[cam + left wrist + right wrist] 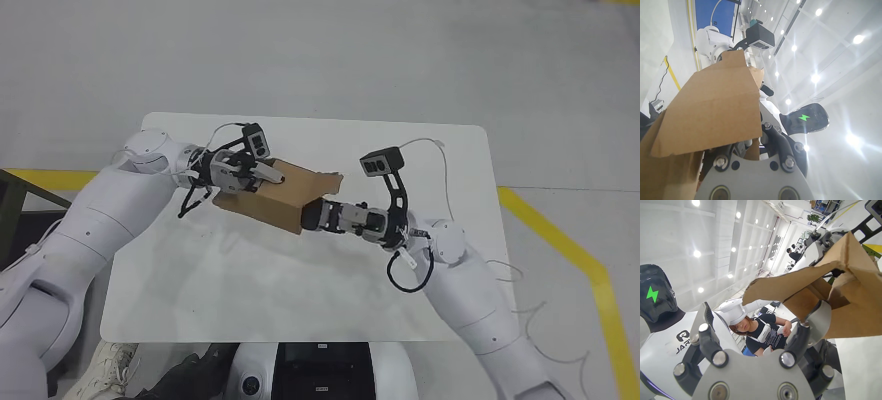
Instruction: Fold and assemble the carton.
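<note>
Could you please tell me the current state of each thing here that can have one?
carton, partly folded, flaps not closed, held by the left gripper alone.
left gripper, shut on the carton's edge.
right gripper, open, one finger against the carton's open end, the other clear of it.

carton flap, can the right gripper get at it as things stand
Probably yes: the right gripper is open, the flap juts out just ahead of it, one finger touches the carton, and nothing lies between.
</note>
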### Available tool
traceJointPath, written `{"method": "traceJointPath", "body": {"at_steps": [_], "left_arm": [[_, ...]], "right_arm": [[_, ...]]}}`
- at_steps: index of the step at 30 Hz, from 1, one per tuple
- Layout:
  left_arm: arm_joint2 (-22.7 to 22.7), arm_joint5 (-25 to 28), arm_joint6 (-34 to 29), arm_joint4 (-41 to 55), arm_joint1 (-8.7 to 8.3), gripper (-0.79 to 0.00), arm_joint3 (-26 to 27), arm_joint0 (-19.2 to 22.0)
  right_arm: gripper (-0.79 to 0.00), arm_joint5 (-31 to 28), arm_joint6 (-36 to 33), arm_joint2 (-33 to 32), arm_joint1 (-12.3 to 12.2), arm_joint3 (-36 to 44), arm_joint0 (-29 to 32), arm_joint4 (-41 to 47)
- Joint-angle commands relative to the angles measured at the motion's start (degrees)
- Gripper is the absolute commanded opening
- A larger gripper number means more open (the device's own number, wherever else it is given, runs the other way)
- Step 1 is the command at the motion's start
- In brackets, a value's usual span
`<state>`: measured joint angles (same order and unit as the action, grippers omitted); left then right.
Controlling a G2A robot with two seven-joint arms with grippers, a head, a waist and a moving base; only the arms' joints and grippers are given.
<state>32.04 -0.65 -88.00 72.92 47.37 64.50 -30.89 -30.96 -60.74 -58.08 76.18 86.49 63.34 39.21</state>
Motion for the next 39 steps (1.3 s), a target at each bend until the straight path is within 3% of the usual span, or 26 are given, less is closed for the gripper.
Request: {"method": "traceJointPath", "body": {"at_steps": [1, 12, 17, 25, 39], "left_arm": [[-0.3, -0.2, 0.0, 0.5, -0.21, -0.785, -0.2, 0.2], [-1.9, -1.3, 0.0, 1.7, -2.00, -0.785, 2.3, 0.0], [-4.1, -0.6, 0.0, 0.2, -3.01, -0.785, 5.3, 0.3], [-6.2, 0.4, 0.0, 2.9, -4.05, -0.785, 5.3, 1.6], [-8.3, 2.9, 0.0, 3.7, -3.51, -0.785, 1.9, 3.5]], "right_arm": [[0.000, -0.9, -0.6, -1.9, -0.4, 0.4, 1.0, 1.2], [0.000, -1.4, 0.5, -10.9, -1.9, 1.0, 4.1, 4.0], [0.000, 1.0, 1.9, -9.3, -1.6, -2.2, 1.2, 3.3], [0.000, 0.5, 1.0, -6.6, -0.9, -4.2, -0.3, 3.9], [0.000, 3.4, -3.8, -3.2, -0.4, -2.8, -0.1, 6.9]]}}
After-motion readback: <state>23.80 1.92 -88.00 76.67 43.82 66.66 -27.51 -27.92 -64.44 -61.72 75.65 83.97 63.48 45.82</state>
